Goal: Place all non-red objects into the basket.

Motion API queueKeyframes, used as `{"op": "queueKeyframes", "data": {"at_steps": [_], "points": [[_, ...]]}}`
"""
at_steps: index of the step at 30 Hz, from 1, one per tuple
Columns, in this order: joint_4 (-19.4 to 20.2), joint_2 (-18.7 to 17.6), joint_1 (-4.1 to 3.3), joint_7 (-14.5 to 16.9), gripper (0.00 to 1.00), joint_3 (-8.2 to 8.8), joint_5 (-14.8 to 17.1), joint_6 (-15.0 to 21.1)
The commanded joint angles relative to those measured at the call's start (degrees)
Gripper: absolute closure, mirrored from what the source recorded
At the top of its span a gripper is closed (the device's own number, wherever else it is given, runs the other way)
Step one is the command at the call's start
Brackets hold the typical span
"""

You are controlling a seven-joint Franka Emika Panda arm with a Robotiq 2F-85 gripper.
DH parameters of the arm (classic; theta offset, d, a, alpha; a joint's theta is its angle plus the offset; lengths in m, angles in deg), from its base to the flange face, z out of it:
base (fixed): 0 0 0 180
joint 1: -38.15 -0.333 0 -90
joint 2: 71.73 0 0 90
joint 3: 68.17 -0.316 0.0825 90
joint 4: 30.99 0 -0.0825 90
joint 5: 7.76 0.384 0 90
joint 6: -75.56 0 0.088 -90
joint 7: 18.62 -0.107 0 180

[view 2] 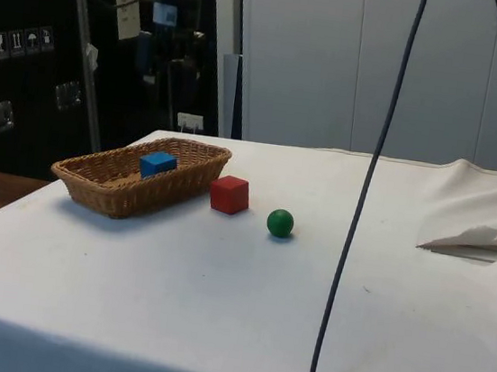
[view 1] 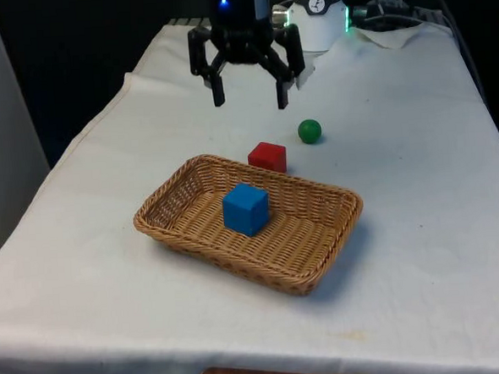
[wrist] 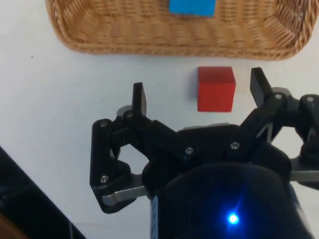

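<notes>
cloth [view 1: 421,227]: white, spread over table, creased at far end | cable [view 2: 365,200]: dark, hung in foreground | cabinets [view 2: 29,50]: dark, behind

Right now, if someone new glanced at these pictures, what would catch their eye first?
Probably the wicker basket mid-table with a blue cube already inside it. Just beyond its far rim, on the white cloth, sit a red cube and a green ball, side by side but apart. The black gripper hangs open and empty above the basket.

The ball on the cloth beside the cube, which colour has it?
The ball is green, clearest in the side view.
</notes>
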Motion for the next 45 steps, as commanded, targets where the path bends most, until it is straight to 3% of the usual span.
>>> {"op": "queueKeyframes", "data": {"at_steps": [1, 5, 6, 8, 13, 14, 15, 18, 22, 23, 24, 30, 32, 33, 34, 41, 42, 43, 45], "points": [[0.97, 0.80, -0.40, -0.34, 0.00, 0.29, -0.46, 0.17], [4.30, 3.55, -0.92, -0.29, 0.00, 0.23, -1.03, 0.17], [3.21, 2.64, -0.52, 0.00, 0.00, 0.00, -0.52, 0.00], [6.13, 5.16, -1.15, -0.29, 0.00, 0.17, -1.43, 0.23], [10.03, 8.37, -1.60, -0.11, 0.00, 0.06, -2.06, 0.34], [8.54, 7.10, -1.20, 0.06, 0.00, -0.11, -1.49, 0.00], [10.03, 8.37, -1.60, -0.11, 0.00, 0.06, -2.06, 0.34], [12.43, 10.37, -1.83, -0.06, 0.00, -0.11, -2.52, 0.46], [14.84, 12.38, -1.95, 0.06, 0.00, -0.34, -2.86, 0.57], [14.21, 11.86, -1.66, 0.23, 0.00, -0.46, -2.41, 0.06], [15.99, 13.41, -2.01, 0.00, 0.00, -0.52, -3.04, 0.63], [19.94, 16.79, -2.23, -0.29, 0.00, -1.15, -3.90, 0.80], [20.57, 17.30, -2.23, -0.34, 0.00, -1.26, -4.01, 0.80], [20.05, 16.90, -1.89, 0.23, 0.00, -1.43, -3.38, 0.11], [21.72, 18.28, -2.29, -0.46, 0.00, -1.49, -4.18, 0.92], [26.24, 22.06, -2.46, -1.32, 0.00, -2.98, -4.87, 1.38], [25.55, 21.49, -2.12, -0.40, 0.00, -2.92, -4.07, 0.63], [26.76, 22.46, -2.52, -1.60, 0.00, -3.27, -4.98, 1.43], [27.67, 23.26, -2.52, -2.01, 0.00, -3.84, -5.16, 1.55]]}}
